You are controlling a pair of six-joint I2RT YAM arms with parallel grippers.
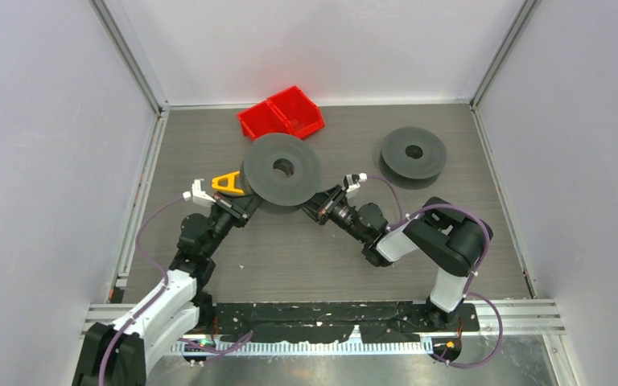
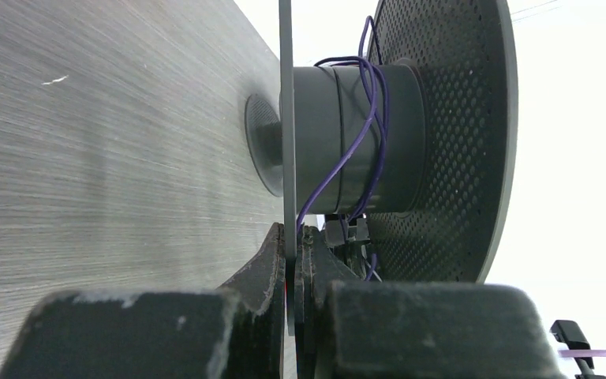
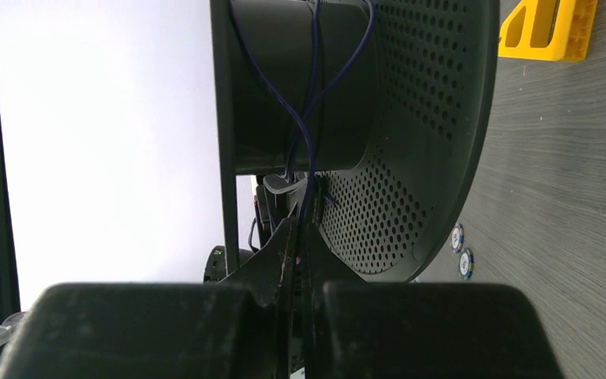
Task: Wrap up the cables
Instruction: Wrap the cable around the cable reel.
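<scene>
The left tool (image 2: 290, 251) clamps the spool (image 2: 434, 118) by its rim. The right tool (image 3: 296, 237) pinches the thin purple cable (image 3: 304, 134), loosely looped round the hub. Keep it taut and lay neat turns.

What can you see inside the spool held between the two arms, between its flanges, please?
A thin purple wire crosses the grey hub of the spool in a few loose turns. The hub's far side is covered, so further turns cannot be seen.
</scene>
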